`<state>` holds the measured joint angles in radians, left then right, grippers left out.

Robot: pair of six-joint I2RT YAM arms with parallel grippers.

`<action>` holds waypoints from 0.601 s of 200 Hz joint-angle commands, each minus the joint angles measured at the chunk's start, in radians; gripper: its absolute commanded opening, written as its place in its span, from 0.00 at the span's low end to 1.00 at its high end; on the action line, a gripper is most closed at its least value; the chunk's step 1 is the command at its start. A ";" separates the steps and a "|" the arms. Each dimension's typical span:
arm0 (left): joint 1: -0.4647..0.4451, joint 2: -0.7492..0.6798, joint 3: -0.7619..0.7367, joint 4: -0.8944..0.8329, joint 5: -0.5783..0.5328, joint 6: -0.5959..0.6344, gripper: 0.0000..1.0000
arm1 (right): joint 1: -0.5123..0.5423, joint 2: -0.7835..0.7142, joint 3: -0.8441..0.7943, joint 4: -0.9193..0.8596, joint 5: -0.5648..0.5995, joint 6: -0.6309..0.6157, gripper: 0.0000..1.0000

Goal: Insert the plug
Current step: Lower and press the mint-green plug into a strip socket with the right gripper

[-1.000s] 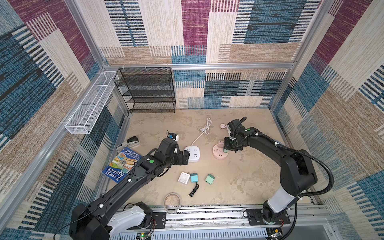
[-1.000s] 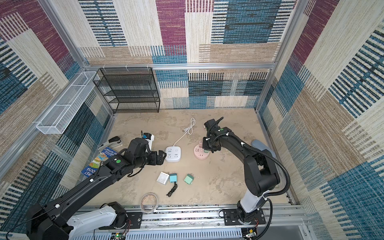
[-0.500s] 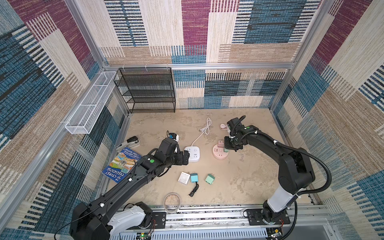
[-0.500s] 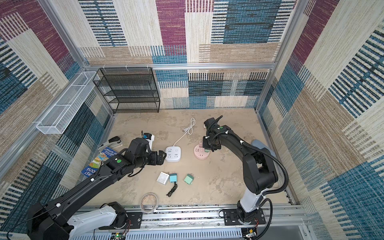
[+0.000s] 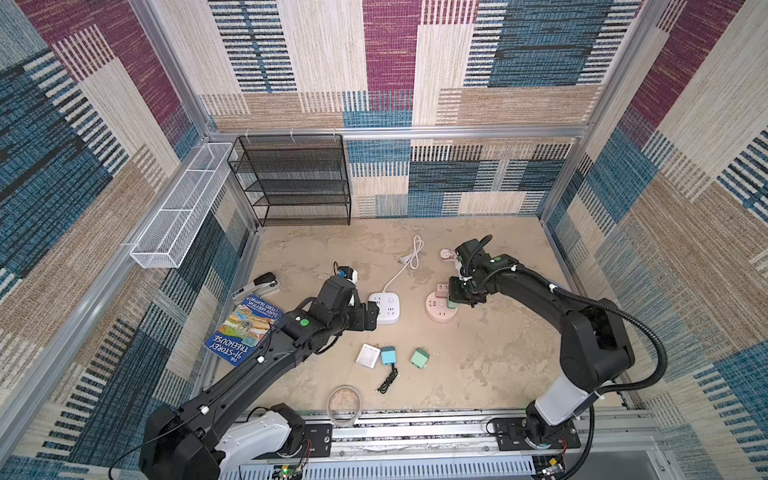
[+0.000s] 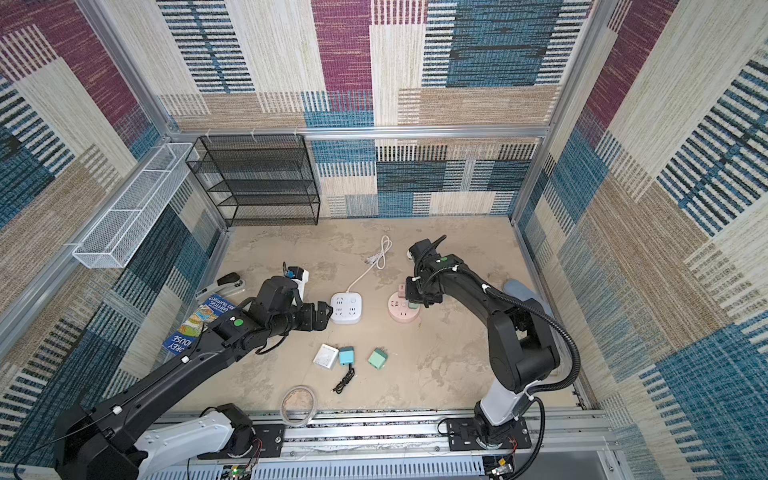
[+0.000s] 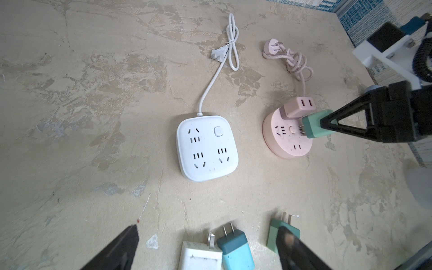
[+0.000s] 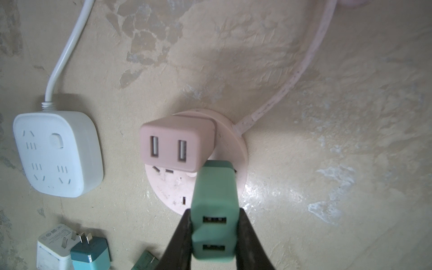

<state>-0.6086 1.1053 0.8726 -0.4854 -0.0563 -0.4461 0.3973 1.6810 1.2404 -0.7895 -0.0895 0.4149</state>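
Note:
My right gripper (image 8: 214, 233) is shut on a green plug (image 8: 215, 194), a two-port USB charger. It holds the plug over the round pink socket (image 8: 173, 189) in the middle of the floor, as both top views show (image 5: 439, 313) (image 6: 401, 313). In the left wrist view the green plug (image 7: 314, 126) has its two prongs showing, with their tips at the socket's face (image 7: 287, 145). A pink charger (image 8: 175, 142) stands plugged into the same socket. My left gripper (image 7: 208, 230) is open and holds nothing. It hovers beside the white square power strip (image 5: 386, 307).
Three loose chargers lie at the front: white (image 5: 368, 356), blue (image 5: 388, 356) with a black cable, and green (image 5: 419, 358). A tape ring (image 5: 344, 405), a book (image 5: 245, 328) and a stapler (image 5: 259, 284) lie front and left. A black rack (image 5: 297, 180) stands at the back wall.

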 commanded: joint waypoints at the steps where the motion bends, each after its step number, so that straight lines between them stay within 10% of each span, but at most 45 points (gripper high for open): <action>1: 0.001 -0.008 -0.006 0.006 -0.019 0.008 0.97 | 0.002 0.008 0.017 -0.022 0.037 0.002 0.00; 120: 0.001 -0.011 -0.008 0.026 0.012 0.000 0.97 | 0.035 0.072 0.028 -0.057 0.058 -0.016 0.00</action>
<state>-0.6086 1.0966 0.8665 -0.4835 -0.0605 -0.4465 0.4259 1.7325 1.2789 -0.8265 -0.0410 0.4030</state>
